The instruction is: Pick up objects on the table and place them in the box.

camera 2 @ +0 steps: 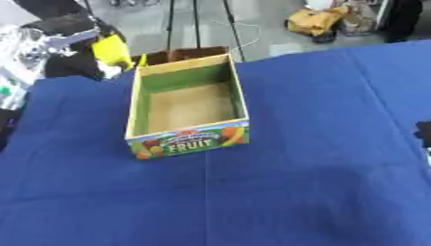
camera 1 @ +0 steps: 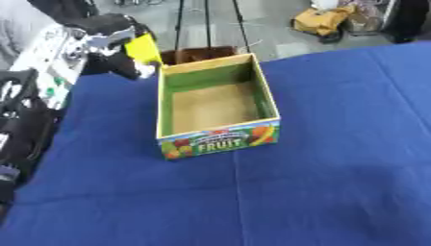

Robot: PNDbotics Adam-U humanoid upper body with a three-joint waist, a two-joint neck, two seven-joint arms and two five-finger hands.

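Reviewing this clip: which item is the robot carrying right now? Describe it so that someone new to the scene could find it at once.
Start at the open cardboard box with FRUIT printed on its front, standing on the blue tablecloth. Just beyond the box's far left corner, the robot's black and silver left hand is held above the table edge. The yellow object in its fingers is the only bright yellow thing at that corner.

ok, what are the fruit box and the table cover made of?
Fruit box: looks like printed cardboard, with a plain brown matte floor, thin straight walls and a glossy colour label on the front. Table cover: seems to be blue woven cloth, matte, with soft fold creases running across it.
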